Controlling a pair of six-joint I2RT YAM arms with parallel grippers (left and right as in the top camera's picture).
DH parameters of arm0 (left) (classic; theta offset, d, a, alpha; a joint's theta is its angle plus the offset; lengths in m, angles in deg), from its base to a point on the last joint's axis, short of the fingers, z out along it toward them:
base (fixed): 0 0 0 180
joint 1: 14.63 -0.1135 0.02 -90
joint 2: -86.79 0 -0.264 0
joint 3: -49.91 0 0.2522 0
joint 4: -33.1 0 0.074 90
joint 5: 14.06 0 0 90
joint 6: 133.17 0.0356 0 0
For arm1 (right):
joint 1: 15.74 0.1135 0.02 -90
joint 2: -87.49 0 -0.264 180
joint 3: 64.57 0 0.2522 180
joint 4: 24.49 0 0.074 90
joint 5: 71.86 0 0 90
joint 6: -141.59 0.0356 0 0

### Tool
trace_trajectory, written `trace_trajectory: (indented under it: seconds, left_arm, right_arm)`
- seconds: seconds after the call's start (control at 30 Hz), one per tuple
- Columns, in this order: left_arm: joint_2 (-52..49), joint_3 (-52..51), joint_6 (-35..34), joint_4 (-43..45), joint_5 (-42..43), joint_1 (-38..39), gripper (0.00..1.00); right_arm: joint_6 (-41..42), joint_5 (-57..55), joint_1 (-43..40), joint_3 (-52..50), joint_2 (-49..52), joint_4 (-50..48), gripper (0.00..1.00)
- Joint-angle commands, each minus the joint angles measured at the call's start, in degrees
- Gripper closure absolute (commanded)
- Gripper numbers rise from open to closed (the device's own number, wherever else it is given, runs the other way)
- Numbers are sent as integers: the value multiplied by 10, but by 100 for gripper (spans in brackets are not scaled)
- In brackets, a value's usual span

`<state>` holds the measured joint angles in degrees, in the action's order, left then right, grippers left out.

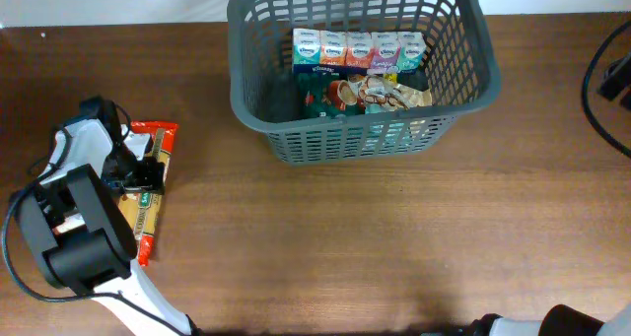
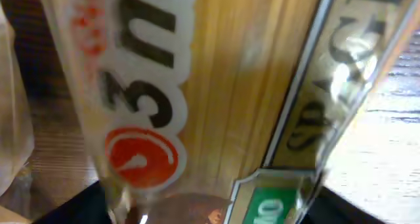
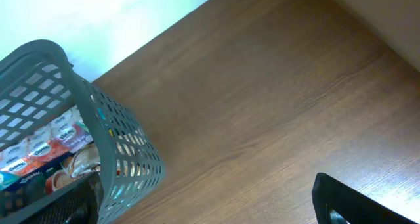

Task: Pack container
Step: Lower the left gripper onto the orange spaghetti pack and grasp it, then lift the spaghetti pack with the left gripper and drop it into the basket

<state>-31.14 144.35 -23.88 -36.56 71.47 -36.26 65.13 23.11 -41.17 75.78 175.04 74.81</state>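
Up at the far middle of the table (image 1: pixel 394 247) sits the basket (image 1: pixel 355 139), upright, with its open mouth facing the overhead camera. A row of small tissue packs (image 1: pixel 358 50) is lined up along its back wall, and a crumpled snack bag (image 1: pixel 370 95) lies on the floor just in front of them. That layout leaves bare floor on the basket's left side, which is probably where a long item would fit best.

Well apart from it, near the table's left edge, a pasta packet (image 1: pixel 145 215) lies flat with its length running toward and away from the camera. The left arm (image 1: pixel 84 228) reaches over the packet's middle, its jaws standing to either side of it. The left wrist view is filled by the clear wrap and the strands behind it, with dark jaw tips at the lower corners. I cannot tell whether the jaws are pressing on the packet or only bracketing it. Taking it at mid-length would likely keep it level when raised.

The right arm (image 1: pixel 582 323) waits at the near right corner with its jaws spread wide around nothing, clear of the work.

Between the packet and the basket the wood is bare, so a path across looks unobstructed. The tall left rim is the edge to clear. Dark cables (image 1: pixel 601 70) hang at the far right, away from that route.
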Motion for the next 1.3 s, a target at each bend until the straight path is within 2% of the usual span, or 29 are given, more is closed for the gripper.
trace_trajectory:
  seconds: [0.0, 0.07, 0.1, 0.2, 0.37, 0.63, 0.83, 0.9, 0.93, 1.07, 1.17, 1.27]
  left_arm:
    - [-28, 0, 0, 0, 18, -3, 64]
    - [-31, 0, 0, -1, 22, -3, 92]
    - [-31, 0, -2, -1, 24, -2, 98]
    - [-29, 9, -6, -15, 43, 0, 98]
    - [-29, 104, -6, -111, 99, 10, 98]
    - [-29, 449, -6, -312, 122, 39, 99]
    - [-29, 728, -2, -373, 128, 85, 98]
    - [-28, 807, 24, -374, 155, 112, 98]
    - [-28, 870, 66, -374, 182, 142, 98]
    - [-21, 979, 137, -343, 208, 242, 98]
    - [-10, 990, 235, -317, 203, 323, 98]
    - [-9, 989, 317, -285, 153, 407, 99]
  right_arm:
    - [5, -3, -2, 6, 3, 0, 1]
    - [5, -4, -2, 6, 3, 0, 1]
    - [5, -4, -2, 6, 3, 0, 1]
    - [5, -3, -2, 6, 3, 0, 1]
    - [5, -3, -2, 6, 3, 0, 1]
    - [5, -3, -2, 6, 3, 0, 1]
    - [5, -3, -2, 6, 3, 0, 1]
    - [5, -3, -2, 6, 3, 0, 1]
    - [5, -4, -2, 6, 3, 0, 1]
    - [5, -4, -2, 6, 3, 0, 1]
    - [5, -3, -2, 6, 3, 0, 1]
    - [5, -3, -2, 6, 3, 0, 1]
